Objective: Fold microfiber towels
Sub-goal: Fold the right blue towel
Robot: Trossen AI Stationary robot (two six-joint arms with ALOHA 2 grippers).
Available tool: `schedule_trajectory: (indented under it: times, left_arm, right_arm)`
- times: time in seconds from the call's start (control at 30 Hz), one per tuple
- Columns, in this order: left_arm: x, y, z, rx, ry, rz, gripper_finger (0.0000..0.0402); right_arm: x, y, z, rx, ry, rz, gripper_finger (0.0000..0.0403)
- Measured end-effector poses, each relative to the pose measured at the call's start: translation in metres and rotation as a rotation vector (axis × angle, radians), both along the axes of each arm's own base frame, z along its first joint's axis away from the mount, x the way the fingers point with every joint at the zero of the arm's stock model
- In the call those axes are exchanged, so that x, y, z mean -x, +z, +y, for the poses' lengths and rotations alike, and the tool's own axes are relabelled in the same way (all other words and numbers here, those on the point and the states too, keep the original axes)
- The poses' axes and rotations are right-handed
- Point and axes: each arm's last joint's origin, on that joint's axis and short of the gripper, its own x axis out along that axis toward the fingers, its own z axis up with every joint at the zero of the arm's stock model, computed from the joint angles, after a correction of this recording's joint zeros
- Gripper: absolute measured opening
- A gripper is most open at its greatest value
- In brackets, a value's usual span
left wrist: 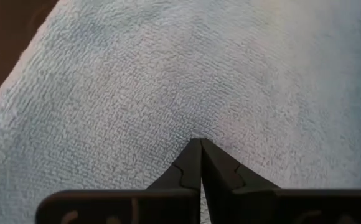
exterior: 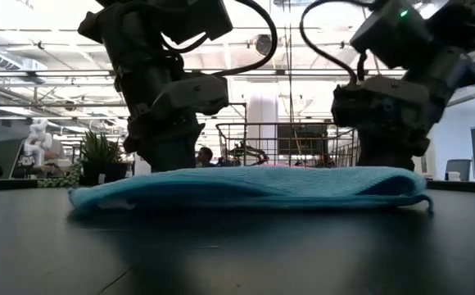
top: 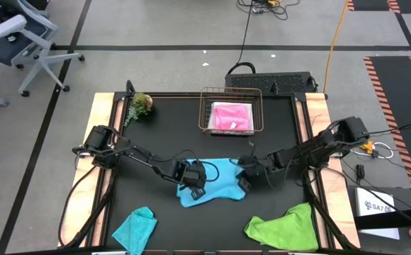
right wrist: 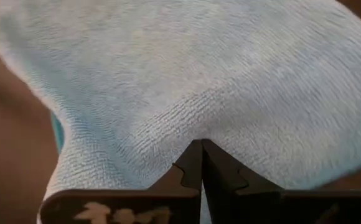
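The sky blue towel lies crumpled in a low mound on the middle of the black table. My left gripper comes down on the towel's left part and my right gripper on its right part, both shut. A teal towel lies bunched at the near left, and a lime green towel at the near right. A hot pink towel lies folded in the wire basket at the far middle. My left gripper has its shut fingertips in the towel's top surface, where the cloth is smooth around the tips. It comes from above, slanting. The towel lies on the table. One layer or several, I cannot tell. My right gripper has its shut fingertips in the towel's top surface near its right edge, and the cloth puckers around the tips. It slants down from the right. The towel rests on the table.
A small green plant stands at the far left corner. The wire basket stands at the far edge. Bare black tabletop lies between the plant and the blue towel, and also along the near edge between the teal and green towels.
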Motion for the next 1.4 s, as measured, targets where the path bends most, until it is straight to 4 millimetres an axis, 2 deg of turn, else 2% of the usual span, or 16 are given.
schedule_trajectory:
  times: [0.23,0.4,0.6,0.73,0.93,1.03,1.2,1.4]
  left_arm:
    - [-0.001,0.000,0.001,0.011,0.037,-0.007,0.0004]
    - [-0.003,0.000,0.008,0.011,0.056,-0.018,0.0009]
    - [-0.004,0.000,0.013,0.007,0.063,-0.021,0.0009]
    - [-0.004,0.000,0.013,0.008,0.069,-0.022,0.0013]
    - [-0.005,0.000,0.013,0.016,0.084,-0.026,0.0005]
    - [-0.005,0.000,0.012,0.021,0.095,-0.031,0.0008]
    - [-0.006,0.000,0.012,0.025,0.099,-0.038,0.0005]
    - [-0.006,0.001,0.012,0.029,0.105,-0.042,0.0003]
  right_arm:
    - [0.009,0.010,-0.029,0.061,0.003,0.063,0.0000]
    - [0.010,0.024,-0.039,0.010,-0.002,-0.003,0.0000]
    - [0.020,0.050,-0.029,-0.187,0.047,-0.075,0.0000]
    - [0.032,0.057,-0.018,-0.267,0.036,-0.027,0.0000]
    - [0.048,0.052,0.002,-0.344,-0.029,0.145,0.0000]
    - [0.050,0.049,0.008,-0.322,-0.059,0.171,0.0000]
    - [0.043,0.042,0.009,-0.258,-0.147,0.140,0.0000]
    - [0.030,0.031,0.012,-0.282,-0.162,0.116,0.0000]
